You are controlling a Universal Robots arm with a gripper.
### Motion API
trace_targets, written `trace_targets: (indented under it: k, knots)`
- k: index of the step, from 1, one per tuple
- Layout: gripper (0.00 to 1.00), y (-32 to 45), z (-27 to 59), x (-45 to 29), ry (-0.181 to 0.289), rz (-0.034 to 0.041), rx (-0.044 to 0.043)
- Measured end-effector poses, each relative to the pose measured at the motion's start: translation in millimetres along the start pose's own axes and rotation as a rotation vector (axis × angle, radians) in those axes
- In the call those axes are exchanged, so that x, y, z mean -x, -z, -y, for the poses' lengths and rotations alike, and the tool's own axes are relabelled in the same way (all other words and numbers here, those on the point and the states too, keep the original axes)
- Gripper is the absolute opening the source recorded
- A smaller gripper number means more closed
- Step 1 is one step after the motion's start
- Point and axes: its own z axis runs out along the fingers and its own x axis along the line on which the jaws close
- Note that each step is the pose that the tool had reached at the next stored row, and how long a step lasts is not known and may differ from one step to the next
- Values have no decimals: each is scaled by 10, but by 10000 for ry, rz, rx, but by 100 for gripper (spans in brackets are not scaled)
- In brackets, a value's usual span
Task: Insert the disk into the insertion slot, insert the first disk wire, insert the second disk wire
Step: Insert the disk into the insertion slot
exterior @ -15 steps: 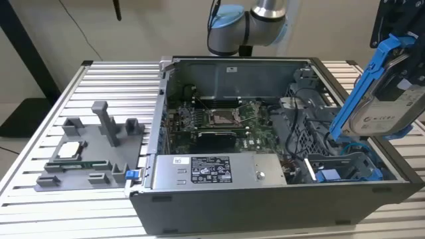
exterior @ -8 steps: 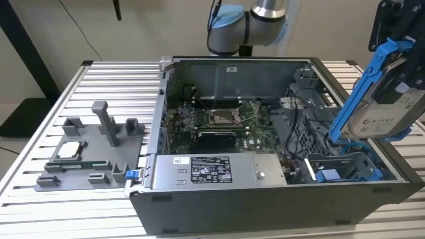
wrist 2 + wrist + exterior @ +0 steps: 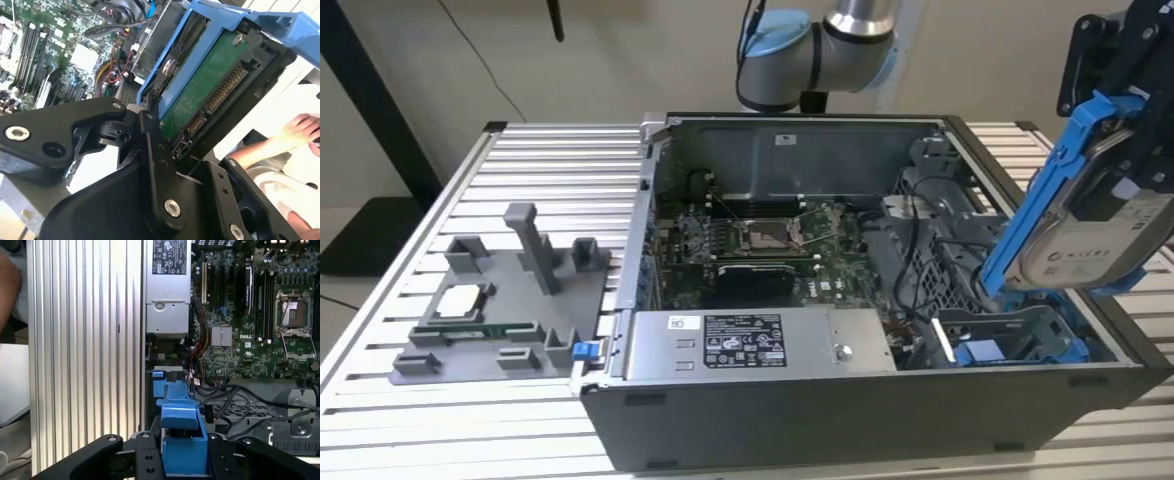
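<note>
The disk (image 3: 1101, 235), silver-grey in a bright blue carrier frame (image 3: 1047, 190), hangs tilted above the open computer case at the exterior view's right. My gripper (image 3: 1121, 110) is shut on it from above. In the second wrist view the disk's green circuit board (image 3: 200, 95) faces the camera, with a black finger (image 3: 152, 150) pressed on the carrier's edge. The first wrist view has the carrier (image 3: 182, 440) between my two fingers. The insertion slot (image 3: 1014, 340), a grey cage with blue tabs, lies below the disk in the case's near corner. Loose black cables (image 3: 235, 395) lie beside it; which are the disk wires I cannot tell.
In the case, a grey power-supply box (image 3: 747, 345) sits along the near wall beside the motherboard (image 3: 761, 235). A grey fixture with small parts (image 3: 494, 300) stands on the ribbed metal table (image 3: 400, 420) at the exterior view's left. A person's hand (image 3: 300, 130) is well away from the disk.
</note>
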Motion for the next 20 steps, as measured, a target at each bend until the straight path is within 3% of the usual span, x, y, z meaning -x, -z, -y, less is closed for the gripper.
trace_targets:
  k: [2, 12, 20]
  knots:
    - [0, -8, 0, 0, -3, -68, -1]
    - [0, -14, 0, 0, -3, -68, 1]
    - [0, -39, 0, 1, 0, -79, 75]
